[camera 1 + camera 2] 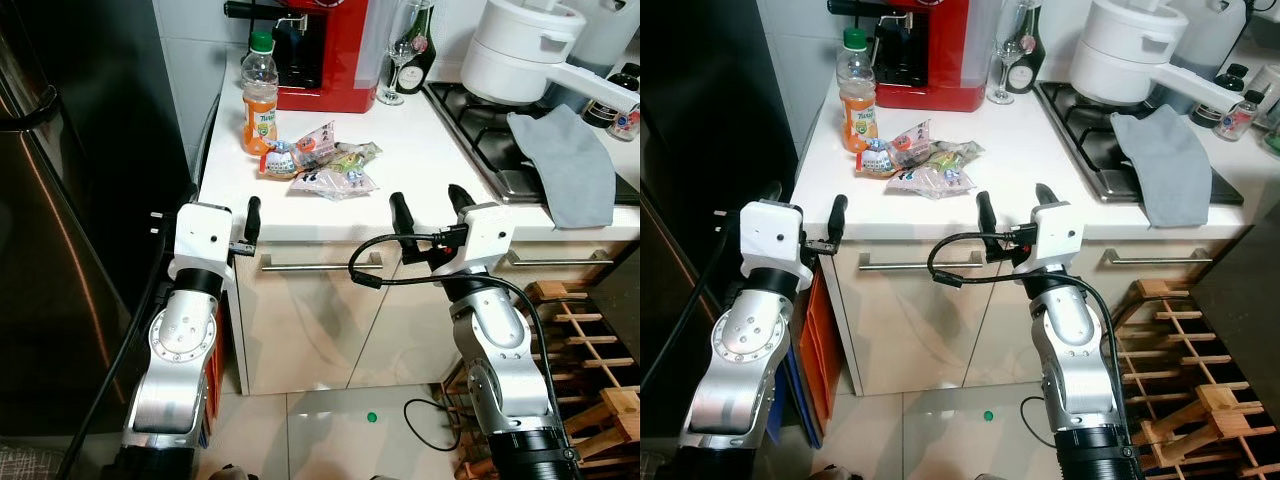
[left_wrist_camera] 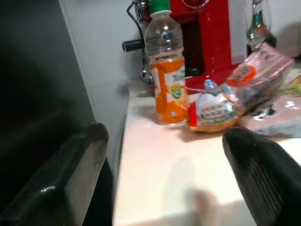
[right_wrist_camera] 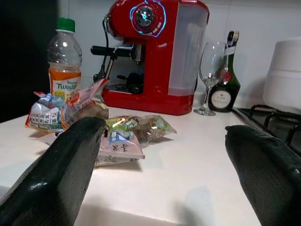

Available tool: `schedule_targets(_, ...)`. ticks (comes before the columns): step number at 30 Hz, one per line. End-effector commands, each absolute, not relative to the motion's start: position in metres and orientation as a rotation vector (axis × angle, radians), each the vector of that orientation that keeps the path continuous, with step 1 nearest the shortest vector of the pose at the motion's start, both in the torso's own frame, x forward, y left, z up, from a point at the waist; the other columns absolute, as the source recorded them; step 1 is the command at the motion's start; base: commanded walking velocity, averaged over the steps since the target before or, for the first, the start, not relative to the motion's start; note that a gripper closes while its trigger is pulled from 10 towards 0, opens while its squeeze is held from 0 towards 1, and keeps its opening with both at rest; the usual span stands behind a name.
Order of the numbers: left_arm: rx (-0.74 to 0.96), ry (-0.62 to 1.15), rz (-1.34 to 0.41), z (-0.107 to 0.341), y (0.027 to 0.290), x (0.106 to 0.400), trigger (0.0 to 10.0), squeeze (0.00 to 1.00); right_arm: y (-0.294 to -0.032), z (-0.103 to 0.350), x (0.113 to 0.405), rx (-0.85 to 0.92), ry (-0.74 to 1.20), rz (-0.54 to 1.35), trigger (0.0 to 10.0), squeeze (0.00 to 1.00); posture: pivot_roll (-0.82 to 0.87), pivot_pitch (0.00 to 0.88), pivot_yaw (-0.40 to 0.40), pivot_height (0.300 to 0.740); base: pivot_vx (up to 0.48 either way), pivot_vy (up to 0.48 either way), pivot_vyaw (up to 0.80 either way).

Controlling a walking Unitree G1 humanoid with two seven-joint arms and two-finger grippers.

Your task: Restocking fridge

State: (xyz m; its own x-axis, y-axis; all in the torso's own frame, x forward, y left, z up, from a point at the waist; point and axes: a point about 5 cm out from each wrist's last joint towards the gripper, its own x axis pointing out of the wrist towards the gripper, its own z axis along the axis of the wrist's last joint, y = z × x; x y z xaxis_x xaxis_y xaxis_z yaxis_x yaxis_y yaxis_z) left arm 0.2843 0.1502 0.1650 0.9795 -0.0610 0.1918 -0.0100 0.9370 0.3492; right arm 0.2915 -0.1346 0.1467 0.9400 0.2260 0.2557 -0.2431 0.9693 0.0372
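An orange juice bottle [image 1: 259, 95] with a green cap stands on the white counter [image 1: 420, 150] near its left end. Several snack packets [image 1: 322, 160] lie in a heap just right of it. The dark fridge [image 1: 60, 200] stands to the left, door closed. My left gripper [image 1: 205, 215] hovers open at the counter's front left corner, below the bottle. My right gripper [image 1: 430, 205] is open at the counter's front edge, right of the packets. Both hold nothing. The left wrist view shows the bottle [image 2: 167, 70] and packets [image 2: 216, 108] between its fingers [image 2: 70, 174].
A red coffee machine [image 1: 325, 50], a wine glass [image 1: 400, 50] and a dark bottle [image 3: 225, 84] stand at the back. A white pot [image 1: 520, 50] and a grey cloth [image 1: 565, 165] sit on the stove. A wooden rack [image 1: 590, 370] stands low on the right.
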Motion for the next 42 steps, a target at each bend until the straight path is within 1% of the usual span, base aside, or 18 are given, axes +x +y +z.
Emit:
schedule_targets(1,0.407,-0.224,-0.049,0.175,0.143,0.290,10.0,1.00,-0.138,0.149,0.297,0.093,-0.255,0.225,10.0,0.00,-0.02,0.000,-0.037,0.740,0.000,0.000,0.00)
schedule_targets(4,0.424,-0.225,-0.054,0.178,0.142,0.293,10.0,1.00,-0.139,0.149,0.298,0.102,-0.256,0.219,10.0,0.00,-0.02,0.000,-0.037,0.740,0.000,0.000,0.00)
schedule_targets(5,0.434,-0.221,-0.062,0.179,0.140,0.295,10.0,0.00,-0.139,0.147,0.301,0.113,-0.248,0.211,10.0,0.00,-0.02,0.000,-0.032,0.740,0.000,0.000,0.78)
schedule_targets(7,0.434,-0.220,-0.065,0.180,0.140,0.295,10.0,0.00,-0.140,0.146,0.302,0.116,-0.244,0.209,10.0,0.00,-0.02,0.000,-0.032,0.740,0.000,0.000,0.78)
schedule_targets(8,0.435,-0.222,-0.072,0.181,0.140,0.296,10.0,0.00,-0.139,0.144,0.302,0.120,-0.238,0.207,10.0,0.00,-0.01,0.000,-0.001,0.740,0.000,0.000,0.44)
schedule_targets(11,0.437,-0.223,-0.078,0.183,0.140,0.298,10.0,0.00,-0.139,0.143,0.302,0.123,-0.233,0.205,10.0,0.00,-0.01,0.000,-0.001,0.740,0.000,0.000,0.44)
schedule_targets(12,0.430,-0.220,-0.088,0.185,0.141,0.299,10.0,0.00,-0.138,0.141,0.302,0.128,-0.231,0.197,10.0,0.00,-0.01,0.000,0.021,0.740,0.000,0.000,0.00)
schedule_targets(14,0.413,-0.214,-0.100,0.185,0.141,0.300,10.0,0.00,-0.138,0.140,0.302,0.134,-0.231,0.189,10.0,0.00,-0.01,0.000,0.023,0.740,0.000,0.000,0.00)
schedule_targets(15,0.378,-0.207,-0.098,0.186,0.141,0.299,10.0,0.00,-0.136,0.137,0.300,0.144,-0.223,0.183,10.0,0.00,0.00,0.000,0.022,0.740,0.000,0.000,0.00)
schedule_targets(18,0.371,-0.217,-0.092,0.185,0.138,0.298,10.0,0.00,-0.134,0.134,0.299,0.146,-0.211,0.193,10.0,0.00,0.00,0.000,0.011,0.740,0.000,0.000,0.00)
schedule_targets(22,0.359,-0.281,-0.081,0.195,0.138,0.297,10.0,0.00,-0.133,0.137,0.301,0.130,-0.221,0.218,10.0,0.00,0.00,0.000,-0.005,0.740,0.000,0.000,0.00)
schedule_targets(23,0.346,-0.329,-0.074,0.205,0.139,0.296,10.0,0.00,-0.131,0.149,0.304,0.122,-0.263,0.233,10.0,0.00,0.00,0.000,-0.013,0.740,0.480,0.000,0.00)
schedule_targets(24,0.346,-0.329,-0.074,0.205,0.139,0.296,10.0,0.00,-0.131,0.149,0.304,0.122,-0.263,0.233,10.0,0.00,0.00,0.000,-0.013,0.740,0.480,0.000,0.00)
schedule_targets(26,0.354,-0.379,-0.055,0.216,0.138,0.298,10.0,0.00,-0.128,0.171,0.307,0.100,-0.347,0.254,10.0,0.00,-0.01,0.000,-0.018,0.740,0.480,0.000,0.00)
schedule_targets(28,0.338,-0.391,-0.049,0.219,0.137,0.300,10.0,0.00,-0.126,0.180,0.310,0.093,-0.379,0.261,10.0,0.00,-0.01,0.000,-0.020,0.740,0.480,0.000,0.00)
schedule_targets(42,0.302,-0.467,0.000,0.231,0.139,0.302,10.0,0.00,-0.121,0.209,0.321,0.084,-0.472,0.290,10.0,0.00,-0.01,0.000,-0.022,0.740,0.476,0.000,0.00)
